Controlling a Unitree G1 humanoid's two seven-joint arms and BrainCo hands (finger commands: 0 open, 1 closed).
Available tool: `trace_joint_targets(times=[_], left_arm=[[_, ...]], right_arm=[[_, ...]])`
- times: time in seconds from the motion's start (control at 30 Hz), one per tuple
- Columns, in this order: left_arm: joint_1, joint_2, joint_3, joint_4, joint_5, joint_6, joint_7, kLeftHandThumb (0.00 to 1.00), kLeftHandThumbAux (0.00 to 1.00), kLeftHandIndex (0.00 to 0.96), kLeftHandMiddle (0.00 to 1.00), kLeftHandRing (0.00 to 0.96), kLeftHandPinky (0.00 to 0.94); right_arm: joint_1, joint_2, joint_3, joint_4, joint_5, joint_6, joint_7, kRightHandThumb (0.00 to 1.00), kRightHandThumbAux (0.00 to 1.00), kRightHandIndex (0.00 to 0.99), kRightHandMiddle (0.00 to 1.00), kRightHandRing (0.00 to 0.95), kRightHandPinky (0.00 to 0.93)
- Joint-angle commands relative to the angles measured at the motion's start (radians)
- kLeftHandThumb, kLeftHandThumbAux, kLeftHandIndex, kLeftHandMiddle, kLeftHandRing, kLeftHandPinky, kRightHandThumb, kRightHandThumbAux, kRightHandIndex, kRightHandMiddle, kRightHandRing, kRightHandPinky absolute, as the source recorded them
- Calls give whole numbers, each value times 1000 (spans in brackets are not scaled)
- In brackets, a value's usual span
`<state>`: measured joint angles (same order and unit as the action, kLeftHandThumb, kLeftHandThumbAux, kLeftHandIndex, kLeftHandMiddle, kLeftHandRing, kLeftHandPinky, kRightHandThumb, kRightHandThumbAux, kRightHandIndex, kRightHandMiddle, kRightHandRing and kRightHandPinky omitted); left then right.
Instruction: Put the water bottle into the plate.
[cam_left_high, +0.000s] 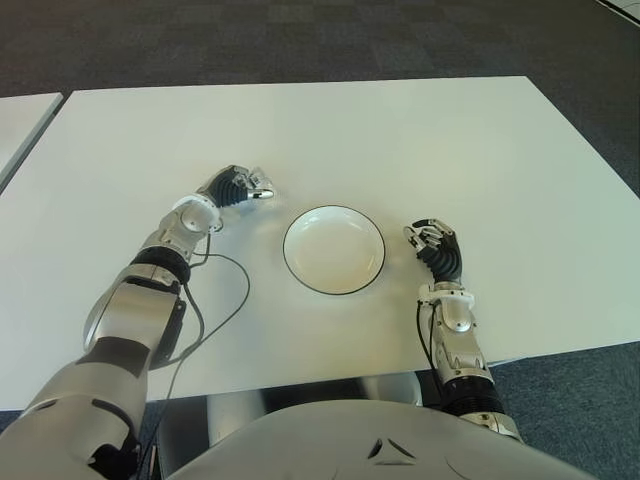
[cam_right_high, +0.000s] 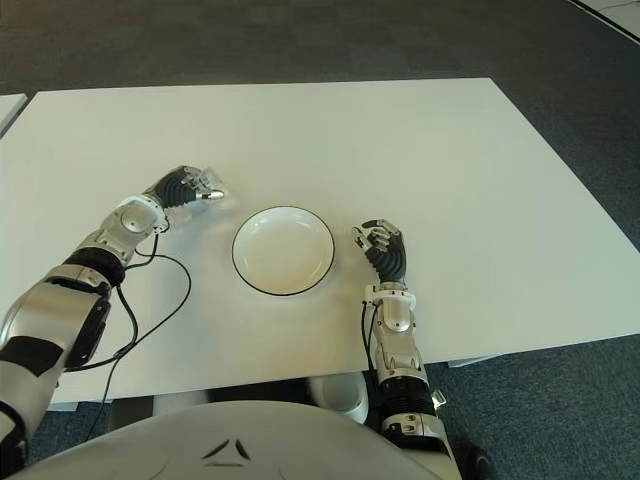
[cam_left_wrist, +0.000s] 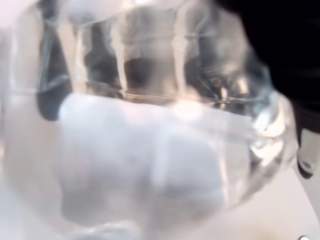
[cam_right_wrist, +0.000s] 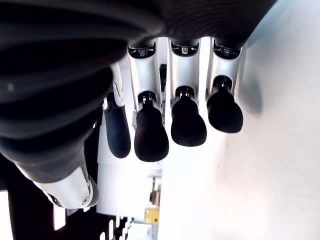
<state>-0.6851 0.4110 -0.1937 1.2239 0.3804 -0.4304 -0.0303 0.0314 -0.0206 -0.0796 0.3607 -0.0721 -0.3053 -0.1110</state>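
Item, white table (cam_left_high: 420, 140): we log an empty black-rimmed plate (cam_left_high: 334, 249) at frame centre. Left of centre, our left hand (cam_left_high: 236, 187) is wrapped around the clear water bottle (cam_left_wrist: 150, 130), left of the plate. Right of the plate, our right hand (cam_left_high: 434, 243) shows relaxed fingers (cam_right_wrist: 188, 122), holding nothing.

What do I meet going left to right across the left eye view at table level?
Left hand closed around the clear water bottle → plate with nothing in it → right hand, holding nothing, all over the white table.
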Motion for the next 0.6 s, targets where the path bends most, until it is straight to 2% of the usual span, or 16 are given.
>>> trace_joint_targets(times=[0.03, 0.13, 0.23, 0.4, 0.6], left_arm=[[2, 15, 30, -61, -42, -36, -24, 749, 699, 443, 902, 893, 864], [14, 17, 40, -122, -53, -44, -35, 749, 700, 442, 903, 893, 862], [44, 27, 49, -236, -66, -46, -46, 748, 700, 442, 904, 893, 861], [75, 30, 47, -318, -60, -57, -28, 748, 700, 442, 906, 894, 857], [134, 24, 44, -507, -54, -57, -31, 748, 700, 442, 907, 894, 845]], right_arm=[[36, 8, 0, 33, 10, 48, 0, 706, 728, 439, 761, 751, 732], [37, 10, 1, 31, 11, 48, 1, 706, 729, 438, 757, 747, 729], [40, 10, 4, 25, 16, 43, 11, 706, 729, 438, 755, 746, 727], [42, 11, 5, 22, 17, 43, 13, 705, 729, 438, 759, 748, 727], [44, 11, 7, 22, 14, 36, 11, 705, 729, 438, 766, 754, 735]])
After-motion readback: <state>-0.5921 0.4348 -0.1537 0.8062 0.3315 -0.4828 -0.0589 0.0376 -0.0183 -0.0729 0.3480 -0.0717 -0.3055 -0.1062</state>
